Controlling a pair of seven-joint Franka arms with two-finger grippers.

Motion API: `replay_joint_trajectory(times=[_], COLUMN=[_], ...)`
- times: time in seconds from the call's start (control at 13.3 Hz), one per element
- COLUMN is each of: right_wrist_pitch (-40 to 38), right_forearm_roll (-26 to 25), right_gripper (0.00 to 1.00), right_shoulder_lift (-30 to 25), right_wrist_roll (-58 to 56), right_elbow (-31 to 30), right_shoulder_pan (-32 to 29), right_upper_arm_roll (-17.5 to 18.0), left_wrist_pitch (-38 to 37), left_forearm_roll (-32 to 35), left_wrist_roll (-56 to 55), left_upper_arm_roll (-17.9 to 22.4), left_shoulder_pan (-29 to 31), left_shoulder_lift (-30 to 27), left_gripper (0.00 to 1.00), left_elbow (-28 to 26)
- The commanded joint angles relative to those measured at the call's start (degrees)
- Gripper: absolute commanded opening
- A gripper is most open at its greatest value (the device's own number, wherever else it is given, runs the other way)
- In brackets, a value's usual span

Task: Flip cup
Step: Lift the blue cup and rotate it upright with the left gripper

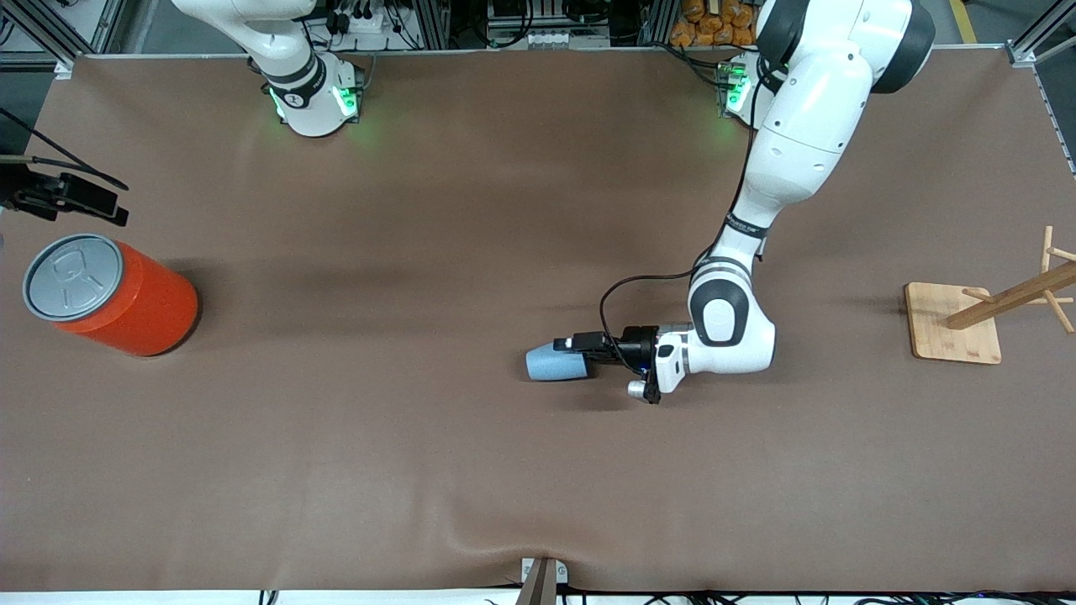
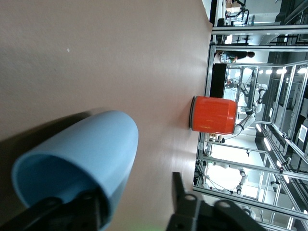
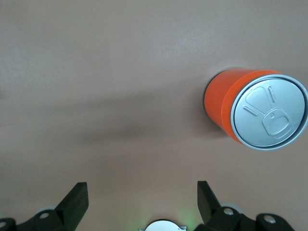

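Light-blue cup lies on its side on the brown table, roughly mid-table, shifted toward the left arm's end. Its closed bottom points toward the right arm's end, its open mouth toward the left gripper.

The left arm reaches down from its base, wrist turned level just above the table, gripper at the cup's mouth end. In the left wrist view the cup fills the near field with its darker inside showing; one finger sits at the rim, the other finger stands clear of the cup wall with bare table between. So the fingers are spread partway, straddling the rim, with no pinch on the wall visible. Whether the near finger touches the rim: cannot tell.

The right gripper hangs near the right arm's end of the table, above and just beside the orange can. In the right wrist view its fingers are spread wide with nothing between them; that arm waits.

The orange can stands upright, grey pull-tab lid on top, well apart from the cup.

A wooden rack on a square base sits at the left arm's end of the table.
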Motion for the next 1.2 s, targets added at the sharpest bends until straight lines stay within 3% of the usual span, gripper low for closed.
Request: replay_joint_trajectory(times=[0.0,0.53,0.68,0.9,1.13], right_wrist_pitch=[-2.1,-0.8,-0.8,-0.9,-1.0], right_forearm_roll=[-0.5,-0.9,-0.9,-0.2,0.0], right_gripper=[1.0,1.0,1.0,1.0,1.0], right_shoulder_lift=[-0.9,-0.7,-0.7,-0.7,-0.7], right_wrist_roll=[0.1,0.2,0.3,0.4,0.3], right_elbow=[1.1,1.8,1.9,1.9,1.9], right_shoulder_pan=[-0.8,1.5,1.5,1.4,0.4], right_upper_arm_roll=[1.1,1.2,1.1,1.1,1.1], left_wrist_pitch=[-0.5,-0.6,-0.5,-2.3,-2.4], left_forearm_roll=[2.4,5.1,13.3,22.9,42.3], left_wrist_roll=[1.1,-3.3,-14.1,-21.7,-32.2], left_upper_arm_roll=[0.2,0.4,0.1,0.4,0.6], left_shoulder_pan=[1.2,1.2,1.7,4.2,5.1], left_shoulder_lift=[-0.4,-2.5,-5.9,-12.2,-19.3], left_gripper=[0.0,0.0,0.0,0.0,0.0], left_elbow=[0.1,0.9,2.7,2.6,2.3])
